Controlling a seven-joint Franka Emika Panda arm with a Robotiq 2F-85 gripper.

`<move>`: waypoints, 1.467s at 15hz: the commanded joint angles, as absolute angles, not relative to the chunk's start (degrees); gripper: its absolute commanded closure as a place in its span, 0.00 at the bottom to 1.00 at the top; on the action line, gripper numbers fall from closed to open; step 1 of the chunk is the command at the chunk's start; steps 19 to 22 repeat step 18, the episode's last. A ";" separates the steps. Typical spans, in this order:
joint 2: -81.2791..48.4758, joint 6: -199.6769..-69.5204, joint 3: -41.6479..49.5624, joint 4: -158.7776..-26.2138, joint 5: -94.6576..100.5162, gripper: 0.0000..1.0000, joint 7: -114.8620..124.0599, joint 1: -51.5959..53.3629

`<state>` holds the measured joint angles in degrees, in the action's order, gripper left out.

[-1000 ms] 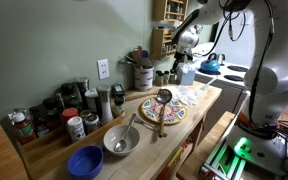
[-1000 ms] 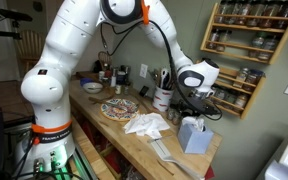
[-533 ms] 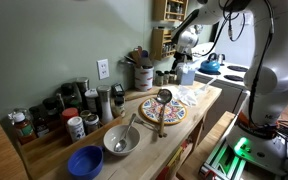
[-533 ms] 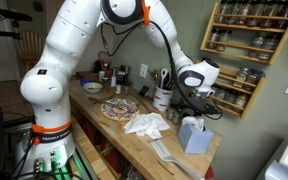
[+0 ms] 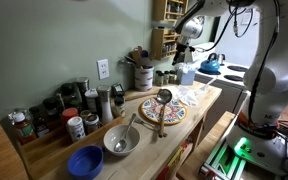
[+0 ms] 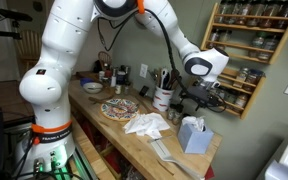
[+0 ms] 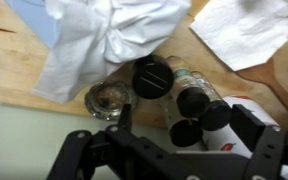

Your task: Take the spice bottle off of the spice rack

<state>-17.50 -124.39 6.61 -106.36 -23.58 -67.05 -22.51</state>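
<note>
The spice rack [image 6: 246, 45] hangs on the wall with rows of small jars; it also shows at the back of the counter [image 5: 167, 22]. My gripper [image 7: 187, 118] is open, its fingers [image 7: 124, 115] spread wide above a cluster of black-capped spice bottles [image 7: 184, 133] standing on the wooden counter. Nothing is between the jaws, and I cannot tell which bottle of the cluster came from the rack. In both exterior views the gripper [image 6: 197, 97] [image 5: 182, 50] hovers over the counter below and in front of the rack.
A white cloth [image 7: 104, 35] and a small glass jar [image 7: 106, 100] lie close to the bottles. A tissue box [image 6: 191, 133], utensil crock [image 5: 142, 73], patterned plate with a ladle [image 5: 161, 110], bowls [image 5: 121, 140] and dark bottles [image 5: 54, 108] share the counter.
The jaws have gone from half open to wide open, and the wrist has risen a little above the counter. The bottles stay on the counter.
</note>
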 commanded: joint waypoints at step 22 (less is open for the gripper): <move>2.74 -109.14 14.99 -108.24 -6.15 0.00 -32.76 -17.97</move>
